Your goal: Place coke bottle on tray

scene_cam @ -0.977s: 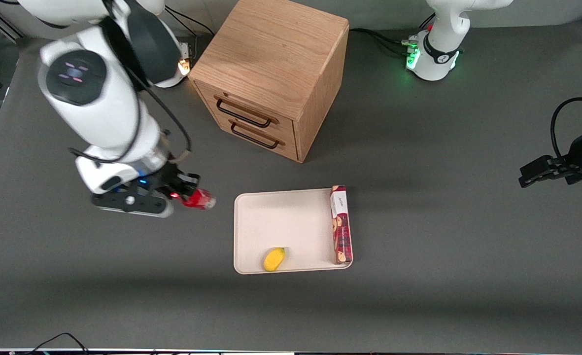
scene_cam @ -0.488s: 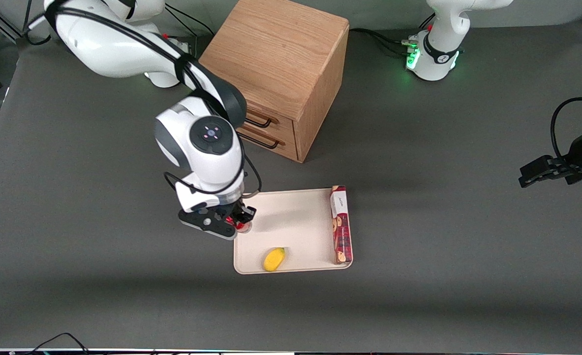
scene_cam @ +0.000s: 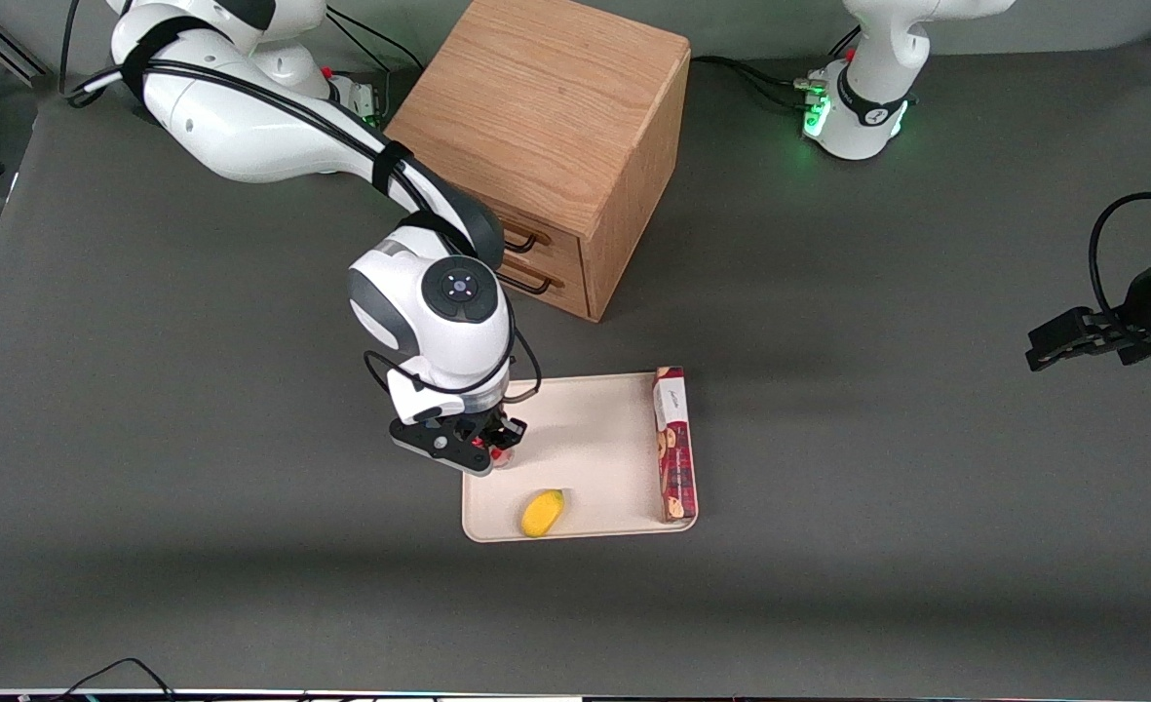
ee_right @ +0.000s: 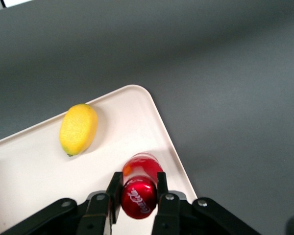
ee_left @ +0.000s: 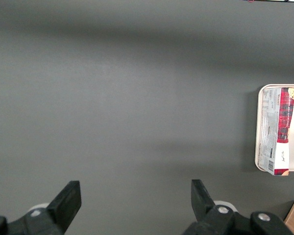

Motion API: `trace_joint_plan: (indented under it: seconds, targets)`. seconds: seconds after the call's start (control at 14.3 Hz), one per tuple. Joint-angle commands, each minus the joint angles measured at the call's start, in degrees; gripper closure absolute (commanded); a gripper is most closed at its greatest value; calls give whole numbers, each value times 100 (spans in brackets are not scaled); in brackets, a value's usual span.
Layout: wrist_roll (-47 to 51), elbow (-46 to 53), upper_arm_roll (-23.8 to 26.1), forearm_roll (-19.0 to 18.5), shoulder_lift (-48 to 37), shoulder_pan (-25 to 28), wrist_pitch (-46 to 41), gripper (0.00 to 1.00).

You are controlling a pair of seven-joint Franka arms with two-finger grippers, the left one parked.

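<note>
**Bottle carried over the tray edge; release still pending**

Front view. We note the gripper (scene_cam: 493, 450) now sits over the edge of the tray (scene_cam: 590, 414) at the working arm's end. One second ago it hung over bare table, well short of that edge; half a second ago it was just crossing the rim. The coke bottle (scene_cam: 499, 454) shows only as a red sliver between the fingers. On the tray, the lemon (scene_cam: 542, 513) lies nearer the front camera than the gripper, and the biscuit box (scene_cam: 674, 444) lies along the tray edge toward the parked arm. The cabinet (scene_cam: 541, 146) stands farther from the camera than the tray.

Left wrist view. Only the tray (ee_left: 258, 128) edge, the biscuit box (ee_left: 280, 130) and a corner of the cabinet show; no bottle here.

Right wrist view. The gripper (ee_right: 139, 196) is clamped on the coke bottle (ee_right: 138, 191), cap toward the camera, base pointing down at the tray (ee_right: 134, 112) just inside its rim. The lemon (ee_right: 78, 128) is near but apart from the bottle.

Judgement: transport is essentially done. We cannot tell whether the base touches the tray yet. What remains is lowering and opening; this close to the rim, the upright bottle could tip on release.
</note>
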Motion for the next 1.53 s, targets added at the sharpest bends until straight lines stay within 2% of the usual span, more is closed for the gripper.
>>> trace_joint_plan:
  seconds: [0.0, 0.07, 0.21, 0.35, 0.42, 0.56, 0.77, 0.84, 0.98, 1.12, 1.26, 1.47]
  targets:
    - [170, -80, 83, -190, -55, -86, 92, 34]
    - [109, -45, 83, -190, -63, -120, 83, 10]
    - [-136, 156, 101, -112, -256, -130, -65, 0]
    - [-793, 437, 354, 81, -624, -234, -766, 0]
    - [-1276, 517, 443, 387, -939, -392, -1039, 0]
    - [-2408, 631, 252, 1474, -1782, -612, -1610, 0]
    - [-4113, 501, -1221, 3039, -3100, -639, -2762, 0]
    - [-4633, 230, -1740, 3392, -3444, -648, -2861, 0]
    - [-5461, -725, -2471, 3641, -4060, -657, -2635, 0]
    - [-5901, -1823, -3069, 4096, -4561, -683, -1881, 0]
    - [-6097, -2652, -3239, 4248, -4966, -675, -1238, 0]
    - [-6272, -2525, -3239, 4240, -4924, -657, -1218, 0]
